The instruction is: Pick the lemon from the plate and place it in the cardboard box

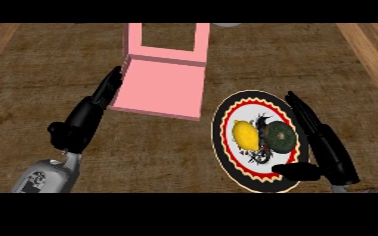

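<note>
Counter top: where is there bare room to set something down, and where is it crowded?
Free: the counter below the pink box, between the left hand and the plate; also the stretch right of the box, above the plate. Crowded: the plate, holding the lemon and a dark green round item, with the right hand along its right rim.

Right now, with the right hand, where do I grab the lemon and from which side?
Probably its narrow middle, from above. The lemon lies on the plate with its long axis running up the view, and a dark green round thing sits close on its right, toward the open right hand. Its top and left flank are free, so reach over and pinch across.
</note>
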Controlling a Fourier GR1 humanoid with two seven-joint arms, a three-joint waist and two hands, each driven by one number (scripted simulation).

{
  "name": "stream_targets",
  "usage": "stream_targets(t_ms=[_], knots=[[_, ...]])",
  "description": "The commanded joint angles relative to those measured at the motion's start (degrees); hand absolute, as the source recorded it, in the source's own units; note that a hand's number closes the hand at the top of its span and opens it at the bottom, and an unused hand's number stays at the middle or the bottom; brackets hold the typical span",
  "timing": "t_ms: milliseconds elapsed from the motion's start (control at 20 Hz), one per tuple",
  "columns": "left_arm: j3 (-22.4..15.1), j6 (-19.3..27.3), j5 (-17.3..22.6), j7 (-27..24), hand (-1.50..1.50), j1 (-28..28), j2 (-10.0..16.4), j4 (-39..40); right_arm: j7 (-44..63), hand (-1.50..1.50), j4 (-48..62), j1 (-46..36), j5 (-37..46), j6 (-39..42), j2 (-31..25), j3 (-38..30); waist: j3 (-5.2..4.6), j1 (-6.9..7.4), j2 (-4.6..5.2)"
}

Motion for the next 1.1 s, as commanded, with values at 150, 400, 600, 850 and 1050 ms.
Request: stream_targets(t_ms=[150, 400, 600, 850, 1050], knots=[[-0.6, -1.6, -0.3, 1.6, 0.0, -1.5, -0.6, 2.4, 8.9, -1.5, -15.0, 9.1, 23.7, -8.1, -6.9, 5.6, -0.02, -0.13, 0.08], [-2.4, -1.1, -2.6, 0.2, 0.0, 0.0, -2.1, 2.4, 25.3, -1.5, -36.3, 12.5, 25.3, 7.8, -14.1, 4.8, -0.06, 0.58, 0.18], [-1.5, -1.4, -3.2, 0.7, 0.0, -3.0, -3.0, 4.1, 32.3, -1.5, -43.0, 16.4, 24.8, 16.3, -14.7, 8.7, 0.06, 1.26, 0.51], [-3.1, 0.1, -5.5, 1.5, 0.0, -1.6, -6.0, 1.5, 45.9, -1.5, -48.0, 8.1, 19.2, 29.3, -8.8, 8.8, 0.13, 2.78, 0.69], [-1.5, -2.6, -5.3, 0.1, 0.0, -1.6, -6.0, 3.3, 49.5, -1.5, -45.0, 3.3, 17.1, 34.3, -2.2, 8.2, 0.16, 2.78, 0.73]])
